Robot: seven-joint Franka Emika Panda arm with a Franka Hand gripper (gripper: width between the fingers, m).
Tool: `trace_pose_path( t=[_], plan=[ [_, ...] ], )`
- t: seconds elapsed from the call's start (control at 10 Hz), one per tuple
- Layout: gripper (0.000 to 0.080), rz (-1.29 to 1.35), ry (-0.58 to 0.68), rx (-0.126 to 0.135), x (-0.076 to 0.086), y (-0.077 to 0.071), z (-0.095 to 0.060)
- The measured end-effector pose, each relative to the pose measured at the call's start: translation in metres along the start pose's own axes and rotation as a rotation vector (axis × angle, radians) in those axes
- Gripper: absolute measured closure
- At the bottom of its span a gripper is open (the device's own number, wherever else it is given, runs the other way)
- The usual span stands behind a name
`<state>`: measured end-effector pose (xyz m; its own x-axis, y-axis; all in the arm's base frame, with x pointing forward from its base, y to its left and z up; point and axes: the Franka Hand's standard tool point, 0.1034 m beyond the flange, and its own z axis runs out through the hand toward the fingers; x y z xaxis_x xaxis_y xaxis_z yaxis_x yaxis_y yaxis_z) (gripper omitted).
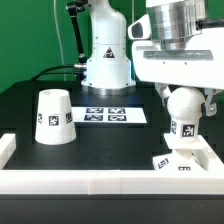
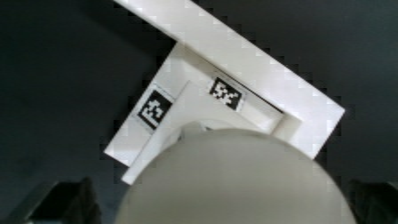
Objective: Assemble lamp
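The white ball-shaped bulb (image 1: 183, 104) stands upright on its tagged neck, set in the small blocky base (image 1: 186, 160) at the exterior view's right, next to the front rail. My gripper (image 1: 186, 98) hangs straight over it, open, one finger (image 1: 163, 96) on each side of the ball. In the wrist view the bulb (image 2: 222, 175) fills the foreground. A dark finger (image 2: 68, 200) stands off it with a gap, and below it lies the base (image 2: 187, 100) with two tags. The cone-shaped shade (image 1: 53, 117) stands alone, narrow end up, on the exterior view's left.
The marker board (image 1: 105, 114) lies flat mid-table, in front of the arm's white pedestal (image 1: 107, 60). White border rails (image 1: 90, 180) run along the front edge and the corners. A rail (image 2: 214, 40) passes just behind the base in the wrist view.
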<state>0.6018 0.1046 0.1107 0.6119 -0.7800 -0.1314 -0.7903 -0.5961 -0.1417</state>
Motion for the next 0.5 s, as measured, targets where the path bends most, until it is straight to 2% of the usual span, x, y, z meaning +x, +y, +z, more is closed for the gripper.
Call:
trace_pose_path(
  t=[0.3, 0.5],
  plan=[
    [0.01, -0.223, 0.002, -0.002, 0.0003, 0.0003, 0.0001],
    [0.01, -0.555, 0.047, -0.059, 0.0015, 0.0005, 0.0]
  ],
)
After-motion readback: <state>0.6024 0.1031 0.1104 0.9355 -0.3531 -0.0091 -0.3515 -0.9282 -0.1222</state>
